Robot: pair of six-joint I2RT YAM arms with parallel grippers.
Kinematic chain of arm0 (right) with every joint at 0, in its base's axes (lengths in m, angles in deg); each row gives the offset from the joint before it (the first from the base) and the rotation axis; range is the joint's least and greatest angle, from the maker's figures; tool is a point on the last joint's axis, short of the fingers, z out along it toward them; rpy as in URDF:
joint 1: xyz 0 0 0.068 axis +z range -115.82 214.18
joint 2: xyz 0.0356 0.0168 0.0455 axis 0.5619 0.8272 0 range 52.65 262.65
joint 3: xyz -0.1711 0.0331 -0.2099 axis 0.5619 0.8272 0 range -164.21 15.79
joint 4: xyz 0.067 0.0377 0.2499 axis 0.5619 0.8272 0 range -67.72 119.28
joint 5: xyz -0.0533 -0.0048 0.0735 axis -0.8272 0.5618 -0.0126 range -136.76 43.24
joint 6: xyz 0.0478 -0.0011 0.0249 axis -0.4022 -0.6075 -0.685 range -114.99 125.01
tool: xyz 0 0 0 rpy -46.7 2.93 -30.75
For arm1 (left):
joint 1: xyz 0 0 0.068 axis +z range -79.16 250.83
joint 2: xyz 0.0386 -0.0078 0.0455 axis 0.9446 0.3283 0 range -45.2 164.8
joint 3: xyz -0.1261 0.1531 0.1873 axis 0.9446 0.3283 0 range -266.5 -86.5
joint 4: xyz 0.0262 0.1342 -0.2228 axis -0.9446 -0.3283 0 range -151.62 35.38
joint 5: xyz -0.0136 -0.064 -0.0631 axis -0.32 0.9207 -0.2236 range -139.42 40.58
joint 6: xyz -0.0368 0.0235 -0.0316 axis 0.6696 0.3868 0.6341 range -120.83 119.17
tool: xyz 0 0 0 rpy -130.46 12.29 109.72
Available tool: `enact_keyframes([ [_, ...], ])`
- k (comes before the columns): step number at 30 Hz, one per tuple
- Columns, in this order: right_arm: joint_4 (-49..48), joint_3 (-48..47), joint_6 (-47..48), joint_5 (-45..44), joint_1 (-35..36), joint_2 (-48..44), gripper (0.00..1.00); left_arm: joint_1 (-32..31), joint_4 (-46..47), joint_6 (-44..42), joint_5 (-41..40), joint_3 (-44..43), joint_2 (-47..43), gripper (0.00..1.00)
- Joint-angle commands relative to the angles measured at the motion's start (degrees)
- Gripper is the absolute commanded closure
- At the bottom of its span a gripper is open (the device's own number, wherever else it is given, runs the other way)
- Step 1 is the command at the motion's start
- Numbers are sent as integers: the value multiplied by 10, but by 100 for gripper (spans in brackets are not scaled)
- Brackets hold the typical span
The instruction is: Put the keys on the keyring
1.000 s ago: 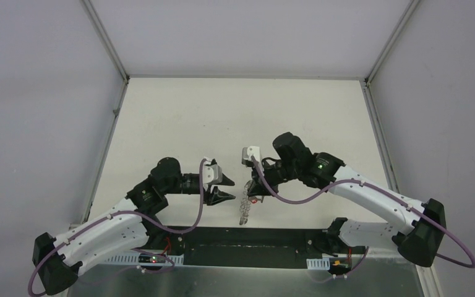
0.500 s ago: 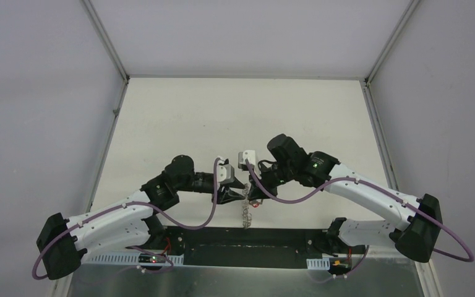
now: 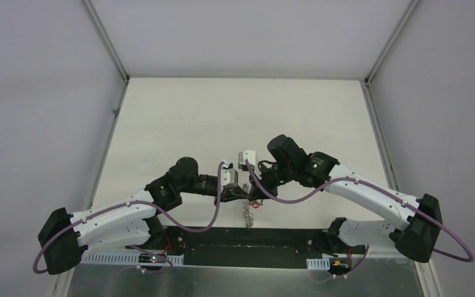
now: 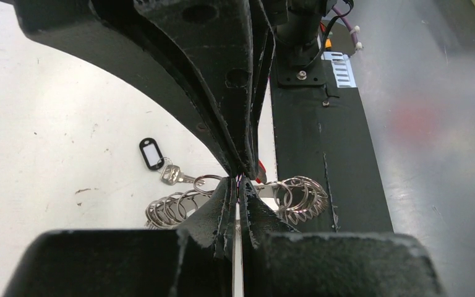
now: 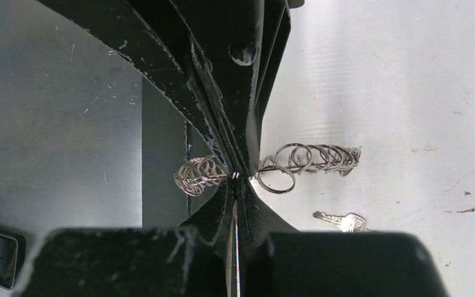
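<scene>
The keyring (image 3: 246, 214), a silvery ring fringed with wire loops, hangs from the tips of both grippers; it also shows in the left wrist view (image 4: 300, 195) and the right wrist view (image 5: 312, 158). My left gripper (image 3: 242, 193) and right gripper (image 3: 252, 193) meet tip to tip at it, both shut. A red key head (image 4: 260, 168) peeks out beside the right gripper's tips. What the left fingertips (image 4: 227, 189) pinch is the keyring's wire. A small silver key (image 4: 174, 176) with a black tag (image 4: 151, 153) lies on the table, free of both grippers; it also shows in the right wrist view (image 5: 340, 219).
A black base strip (image 3: 247, 238) runs along the near table edge just in front of the keyring. White walls enclose the table on the left, right and far sides. A grey metal sill (image 5: 55, 124) lies beyond the strip.
My left arm has swung right and its open gripper has closed on the keyring beside the right gripper's tips. The right gripper has barely moved. The keyring has stayed up in the air.
</scene>
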Motion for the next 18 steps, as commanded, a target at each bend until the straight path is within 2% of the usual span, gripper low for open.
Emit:
enact_keyframes([
  [1,-35,-6,-4,-1,3,-15,100,-7,-2,-13,1,-6,-14,100],
  [3,-37,-6,-6,-8,3,-16,100,-7,-13,-12,-8,-6,-20,100],
  [4,-40,-6,-10,-14,3,-16,96,-8,-15,-9,-12,-6,-24,100],
  [5,-42,-5,-15,-21,3,-17,89,-7,-16,-5,-16,-4,-28,100],
  [8,-62,5,-31,-36,-1,-29,59,-7,-11,10,-29,0,-39,100],
  [10,-88,20,-46,-34,-7,-44,48,-7,1,25,-40,6,-47,100],
  [12,-124,41,-66,-25,-20,-64,45,-7,23,43,-56,16,-57,100],
  [15,-191,82,-89,-17,-48,-106,46,-7,70,70,-71,36,-75,100],
  [18,-270,131,-150,16,-63,-142,49,-7,138,98,-82,64,-92,100],
])
